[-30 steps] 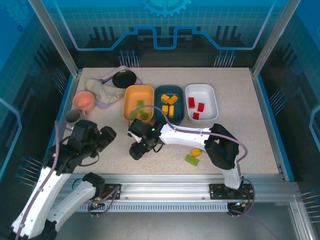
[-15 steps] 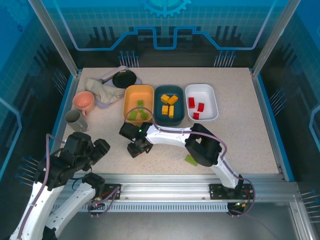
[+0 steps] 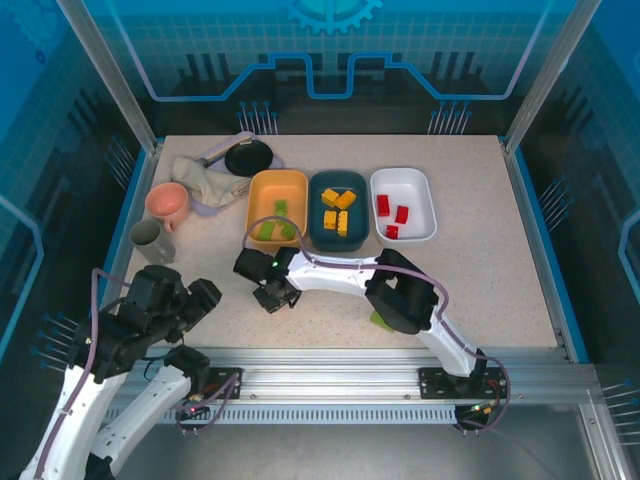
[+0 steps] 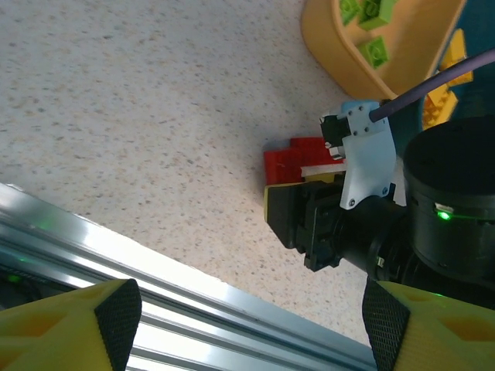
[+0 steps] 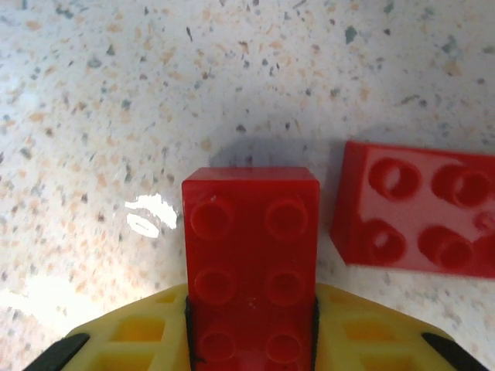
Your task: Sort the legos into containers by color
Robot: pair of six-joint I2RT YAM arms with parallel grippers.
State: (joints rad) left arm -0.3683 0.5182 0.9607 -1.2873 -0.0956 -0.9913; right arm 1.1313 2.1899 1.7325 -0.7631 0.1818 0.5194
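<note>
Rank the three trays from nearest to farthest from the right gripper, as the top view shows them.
1. Orange-yellow tray, left end of the row, just beyond the right gripper.
2. Dark teal tray, middle of the row.
3. White tray, right end of the row.

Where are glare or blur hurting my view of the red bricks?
Right wrist: white glare spot on the table beside the held red brick, which is sharp; loose red brick slightly soft. Left wrist: left claw fingers blurred, rail shiny. Top external: evenly lit.
</note>
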